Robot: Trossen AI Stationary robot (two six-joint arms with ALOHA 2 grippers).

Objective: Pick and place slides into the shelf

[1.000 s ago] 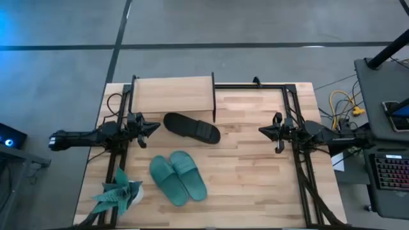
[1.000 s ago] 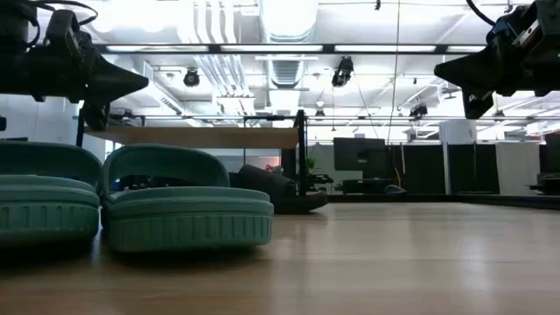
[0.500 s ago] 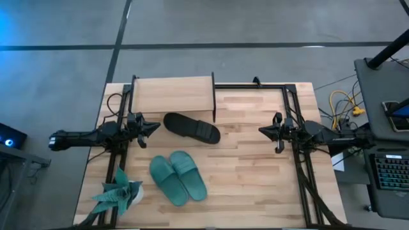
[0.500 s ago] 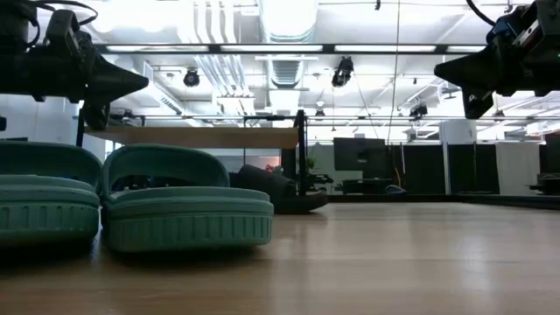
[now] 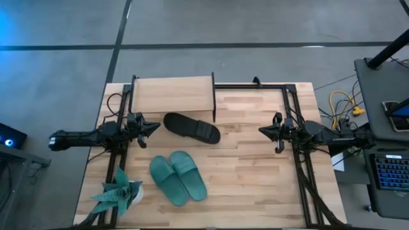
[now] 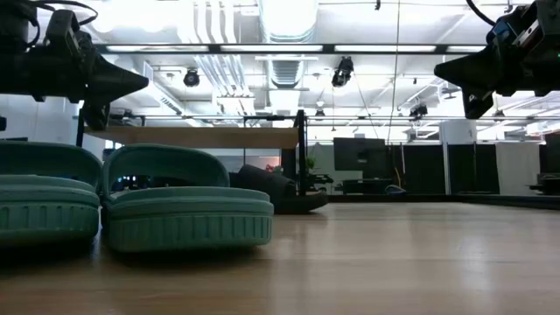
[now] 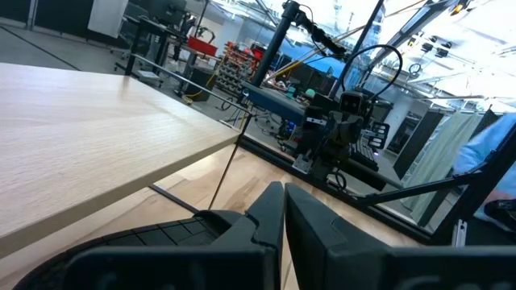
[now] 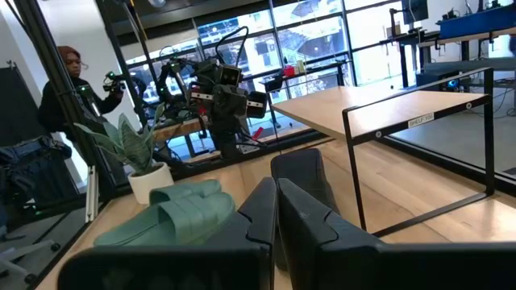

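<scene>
So, quick rundown, clock directions off the overhead view:

Left claw (image 5: 155, 126): fingers pressed together, holding nothing, hanging above the surface (image 5: 255, 185) out at 9 o'clock, tip pointing toward 3.
Right claw (image 5: 261, 130): same deal, pinched closed and empty, out at 3 o'clock, tip pointing toward 9.
Shelf (image 5: 172, 93): parked at the 11 o'clock corner, light top board on thin black legs.
Black slide (image 5: 191, 128): just one in sight, lying flat near the middle, right beside the shelf's 5 o'clock corner, between the two claws but closer to the left one.
Teal slides (image 5: 178, 177): pair side by side and touching, soles down, around 7 o'clock, well apart from the shelf.
Plant (image 5: 119, 193): far 8 o'clock corner, near the teal pair.
Person (image 8: 64, 89): dark top, off the surface past the plant in the right wrist view.
</scene>
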